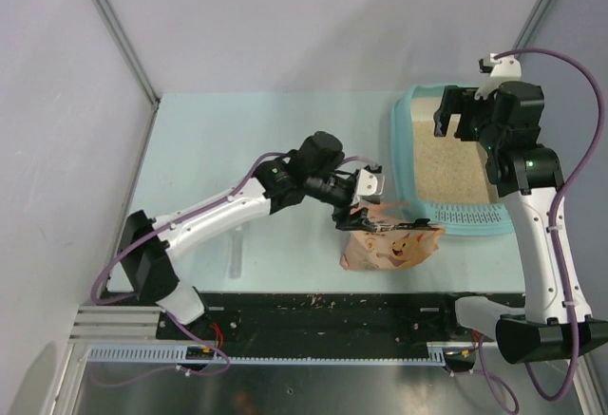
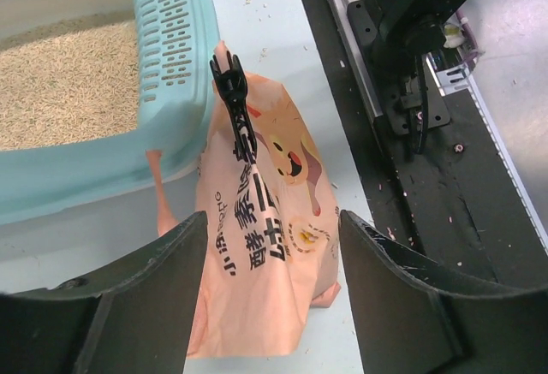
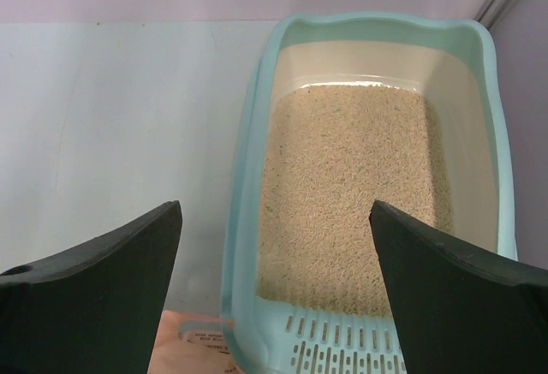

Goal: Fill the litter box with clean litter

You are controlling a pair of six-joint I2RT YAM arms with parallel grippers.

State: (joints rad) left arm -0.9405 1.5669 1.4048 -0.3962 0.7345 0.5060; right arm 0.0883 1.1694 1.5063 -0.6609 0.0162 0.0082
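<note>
Left gripper [image 2: 274, 220] up close in its wrist view: dark matte curved fingers [image 2: 137, 305] spread open, straddling a peach-pink bag [image 2: 265, 246]. Can't tell if they touch it. Bag is glossy, crinkled film with a cartoon cat and printed characters, slumped on the table [image 1: 237, 130] just beside the litter box [image 2: 184, 66]. A black plastic clip [image 2: 233, 92] sits at the bag's top. Litter box is a teal moulded plastic tray with rounded corners, a raised rim and a slotted ledge at the near short end, at the table's right side. Clean litter [image 3: 342, 186] is inside it: fine beige granules covering the floor in a fairly even layer, pale inner walls bare above. Right gripper [image 3: 274, 211] hangs over the box, fingers wide open, holding nothing.
</note>
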